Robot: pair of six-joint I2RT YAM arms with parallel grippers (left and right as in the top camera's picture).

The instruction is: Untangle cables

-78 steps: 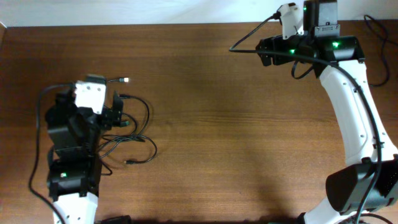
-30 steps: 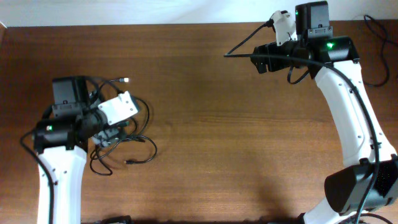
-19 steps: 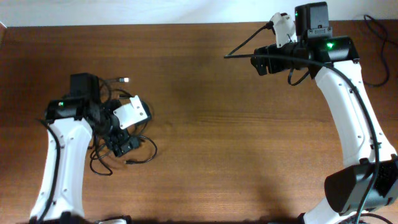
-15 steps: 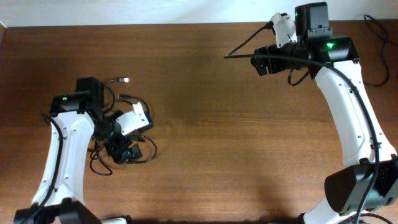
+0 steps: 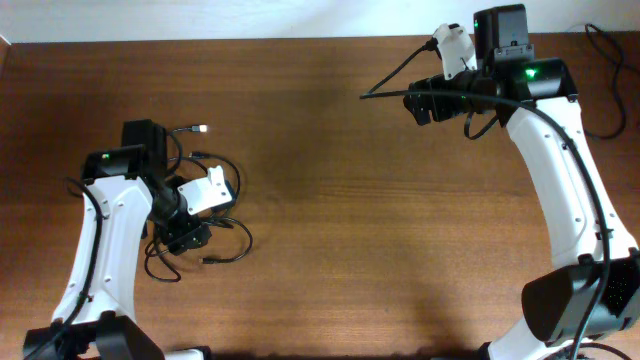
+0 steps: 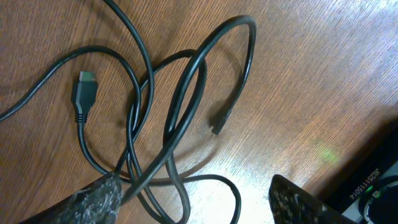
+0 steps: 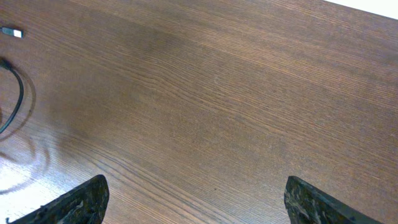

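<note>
The cables (image 5: 228, 236) lie as a loose tangle of thin black loops at the table's left side, with a silver-tipped plug (image 5: 203, 128) at the far end. My left gripper (image 5: 190, 238) is above the tangle, open. In the left wrist view several loops (image 6: 180, 106) run between the left gripper's (image 6: 199, 200) fingers. A black plug (image 6: 84, 93) and a small cable end (image 6: 217, 127) lie ahead on the wood. My right gripper (image 5: 415, 103) hangs open over bare wood at the far right, its fingers (image 7: 81, 199) wide apart.
A thick black cord (image 5: 395, 72) juts leftward from the right arm's wrist. Another cord (image 5: 610, 60) runs along the far right edge. The table's back edge (image 5: 250, 39) meets a white wall. A cable loop (image 7: 17, 102) and silver plug (image 7: 12, 32) show at the right wrist view's left edge.
The left arm has swung round and come down over the cable tangle, its jaws narrowing a little. The right arm has barely shifted.
</note>
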